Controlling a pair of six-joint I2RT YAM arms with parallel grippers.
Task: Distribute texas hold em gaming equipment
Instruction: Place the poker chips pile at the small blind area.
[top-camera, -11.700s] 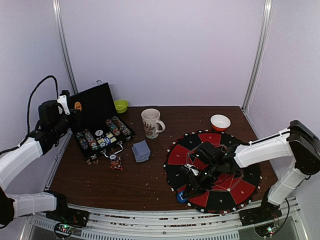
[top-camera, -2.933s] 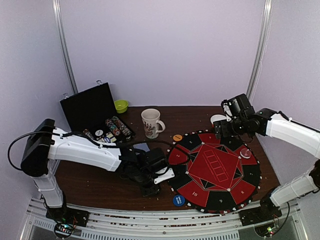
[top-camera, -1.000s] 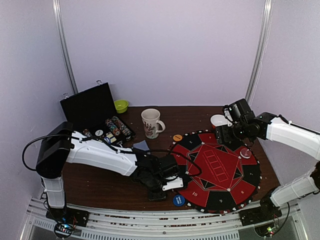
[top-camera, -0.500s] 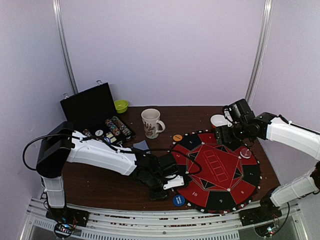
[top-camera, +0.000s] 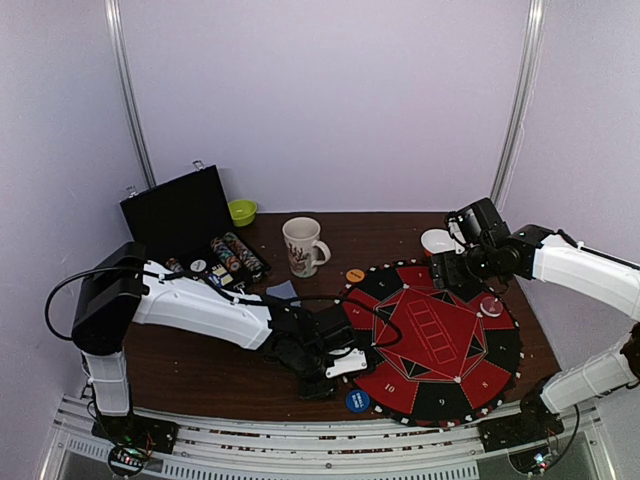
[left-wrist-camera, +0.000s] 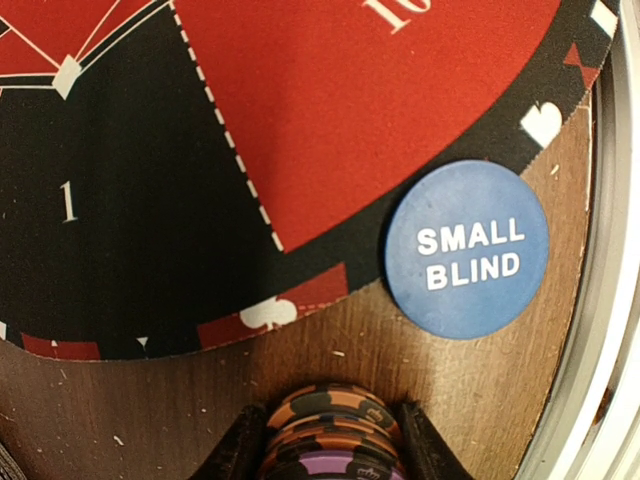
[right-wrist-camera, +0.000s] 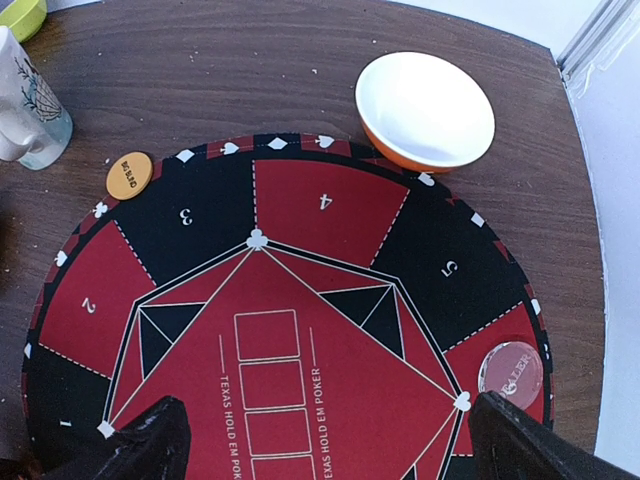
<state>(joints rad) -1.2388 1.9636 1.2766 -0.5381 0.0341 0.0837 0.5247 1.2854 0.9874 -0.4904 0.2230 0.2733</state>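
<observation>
Wooden table (left-wrist-camera: 400, 365) — blue disc (left-wrist-camera: 466, 250) reads "SMALL BLIND", mat (right-wrist-camera: 330, 215) "TEXAS HOLD EM POKER".

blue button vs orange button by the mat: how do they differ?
Print: the blue button reads SMALL BLIND in white; the orange button's dark lettering is unreadable.
Place: the blue button sits at the poker mat's near rim by seat 10; the orange button at its far-left rim by seat 3.
Both are round flat discs on the table at the mat's edge.
</observation>
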